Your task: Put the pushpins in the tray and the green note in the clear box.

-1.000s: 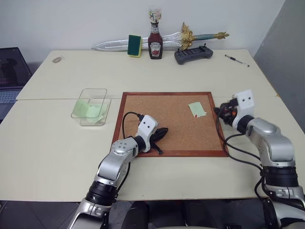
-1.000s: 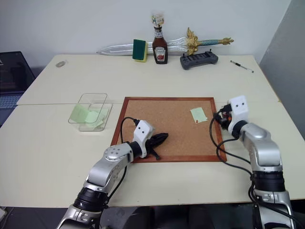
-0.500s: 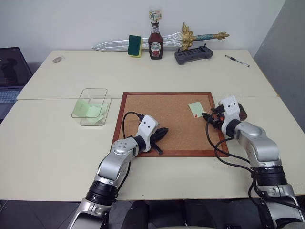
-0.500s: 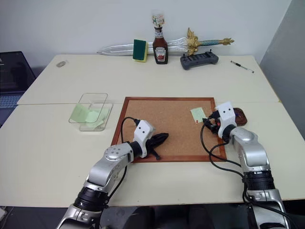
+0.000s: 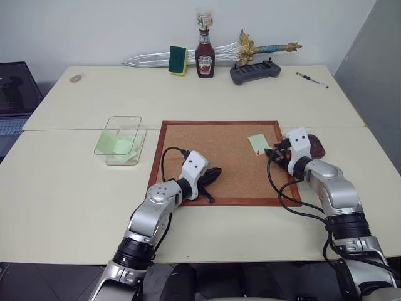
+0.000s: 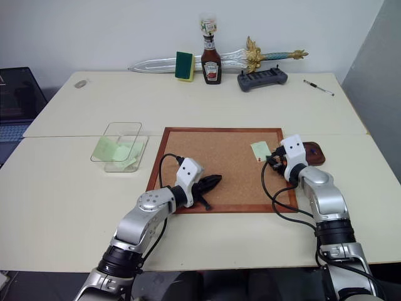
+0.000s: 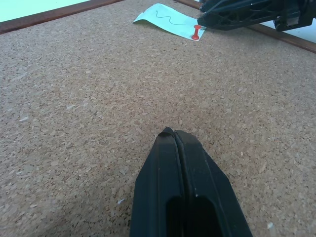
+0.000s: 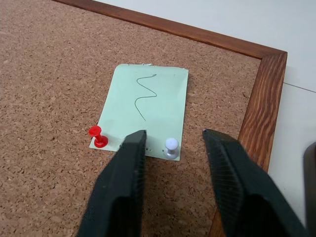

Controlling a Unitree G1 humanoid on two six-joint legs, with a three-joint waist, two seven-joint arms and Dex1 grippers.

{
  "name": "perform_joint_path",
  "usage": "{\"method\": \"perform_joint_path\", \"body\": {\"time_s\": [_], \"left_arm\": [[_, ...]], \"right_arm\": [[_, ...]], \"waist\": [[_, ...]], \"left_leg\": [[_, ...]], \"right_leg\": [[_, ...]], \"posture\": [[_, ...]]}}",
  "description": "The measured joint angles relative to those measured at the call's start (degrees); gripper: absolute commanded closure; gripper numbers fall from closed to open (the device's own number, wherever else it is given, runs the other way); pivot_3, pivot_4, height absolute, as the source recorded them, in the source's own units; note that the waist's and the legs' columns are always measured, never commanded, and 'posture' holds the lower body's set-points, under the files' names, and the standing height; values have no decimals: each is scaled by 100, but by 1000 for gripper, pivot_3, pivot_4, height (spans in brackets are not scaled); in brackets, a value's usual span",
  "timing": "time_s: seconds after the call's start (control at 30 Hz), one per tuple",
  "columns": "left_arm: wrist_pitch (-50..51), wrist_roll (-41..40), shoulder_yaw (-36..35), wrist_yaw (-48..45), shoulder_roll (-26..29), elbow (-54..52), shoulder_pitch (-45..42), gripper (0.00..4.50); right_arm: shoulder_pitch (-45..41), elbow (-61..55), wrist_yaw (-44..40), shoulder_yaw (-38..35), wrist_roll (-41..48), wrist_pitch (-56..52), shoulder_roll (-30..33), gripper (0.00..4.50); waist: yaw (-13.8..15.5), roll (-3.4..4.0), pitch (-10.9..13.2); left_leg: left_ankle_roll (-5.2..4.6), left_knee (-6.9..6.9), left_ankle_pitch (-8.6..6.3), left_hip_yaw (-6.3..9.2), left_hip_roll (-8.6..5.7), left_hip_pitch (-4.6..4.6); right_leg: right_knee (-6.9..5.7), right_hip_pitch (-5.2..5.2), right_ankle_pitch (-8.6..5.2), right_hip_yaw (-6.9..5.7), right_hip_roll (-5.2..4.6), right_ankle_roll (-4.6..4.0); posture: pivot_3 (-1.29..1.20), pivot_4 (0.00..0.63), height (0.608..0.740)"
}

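Moved in from the board's right edge: right gripper, now over the note's corner, uncovering the tray.
Fingers parted, straddling the pale pin, grasping nothing; red pin stuck in the other corner; note pinned on the cork board; left gripper clenched, empty, resting on cork; clear box left of board.

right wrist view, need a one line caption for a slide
Open right gripper straddles a pale pushpin on the green note, a red pushpin beside, on the cork board.
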State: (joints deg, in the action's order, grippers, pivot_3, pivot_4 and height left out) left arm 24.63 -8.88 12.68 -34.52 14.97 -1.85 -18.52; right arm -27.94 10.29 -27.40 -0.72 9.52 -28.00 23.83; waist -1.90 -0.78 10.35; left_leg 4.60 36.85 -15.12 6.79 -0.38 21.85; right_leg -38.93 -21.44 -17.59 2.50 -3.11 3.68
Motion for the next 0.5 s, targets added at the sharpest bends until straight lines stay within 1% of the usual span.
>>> {"method": "perform_joint_path", "body": {"time_s": [0.07,0.17,0.5], "left_arm": [[1,0,0,0,0,0,0,4500],[2,-1,0,0,-2,-1,0,4500],[29,0,29,-15,8,-49,17,4500]], "right_arm": [[0,0,0,0,0,0,0,3870],[1,-1,-10,6,5,0,-11,4472],[240,-284,19,-18,-15,105,-12,4472]], "waist": [[0,0,0],[0,0,0],[1,0,0]], "left_leg": [[0,0,0,-1,0,0],[0,0,0,0,0,0],[0,-2,0,1,0,1]], "right_leg": [[0,0,0,0,0,0],[0,0,0,0,0,0],[0,-1,0,0,0,0]], "posture": [[0,150,740],[0,150,740],[0,150,740]]}}
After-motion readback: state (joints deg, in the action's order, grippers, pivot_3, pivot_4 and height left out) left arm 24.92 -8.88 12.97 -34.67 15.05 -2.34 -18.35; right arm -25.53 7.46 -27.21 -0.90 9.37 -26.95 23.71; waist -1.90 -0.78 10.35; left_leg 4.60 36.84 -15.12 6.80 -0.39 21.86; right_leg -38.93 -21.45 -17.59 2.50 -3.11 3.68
